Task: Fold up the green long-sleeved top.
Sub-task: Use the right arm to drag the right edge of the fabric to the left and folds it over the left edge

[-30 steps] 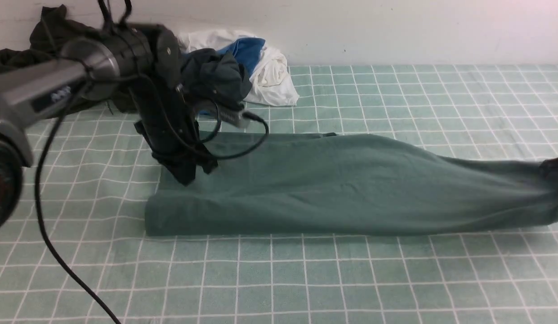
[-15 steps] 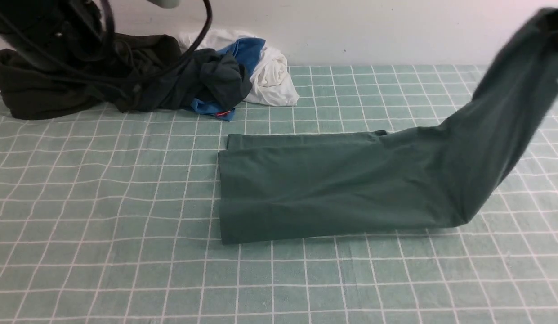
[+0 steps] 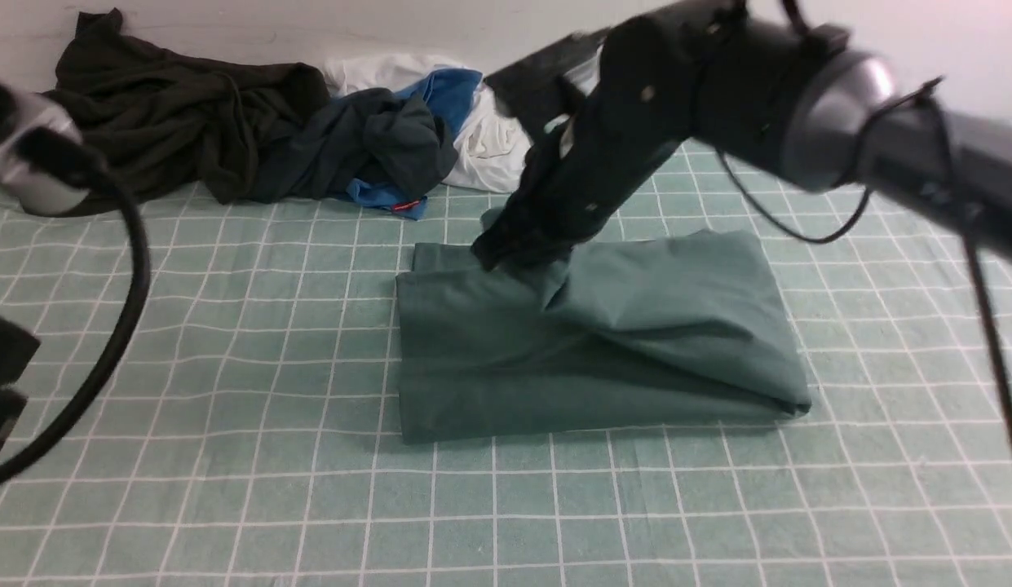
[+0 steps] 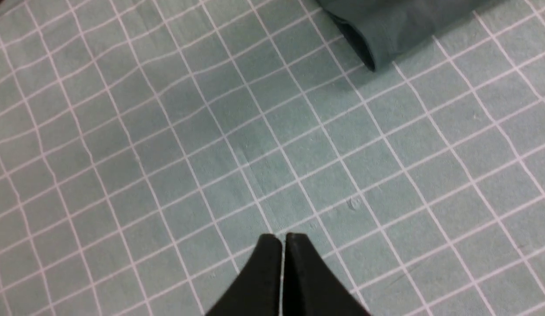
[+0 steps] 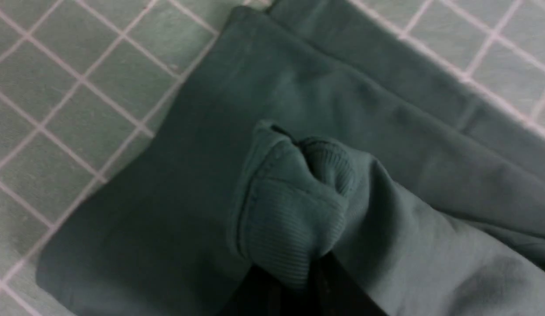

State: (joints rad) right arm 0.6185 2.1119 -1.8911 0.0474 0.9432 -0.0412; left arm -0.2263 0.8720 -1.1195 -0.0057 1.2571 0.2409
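The green long-sleeved top (image 3: 603, 342) lies mid-table on the checked cloth, doubled over on itself, its right half draped across the left half. My right gripper (image 3: 506, 244) hangs low over the top's far left corner, shut on a ribbed edge (image 5: 290, 219) of the top; in the right wrist view the right gripper (image 5: 294, 281) is mostly buried in that fabric. My left gripper (image 4: 283, 239) is shut and holds nothing, above bare cloth, with a folded corner of the top (image 4: 386, 22) beyond it. Only part of the left arm (image 3: 33, 155) shows at the front view's left edge.
A pile of clothes lies along the back wall: a dark olive-black garment (image 3: 171, 130), a dark grey-teal one (image 3: 375, 139) and white and blue pieces (image 3: 489, 139). The left arm's black cable (image 3: 130, 269) loops over the cloth at the left.
My right gripper has carried the top's right end up and across to the left, doubling the garment. The left arm has pulled back from the top to the left edge.
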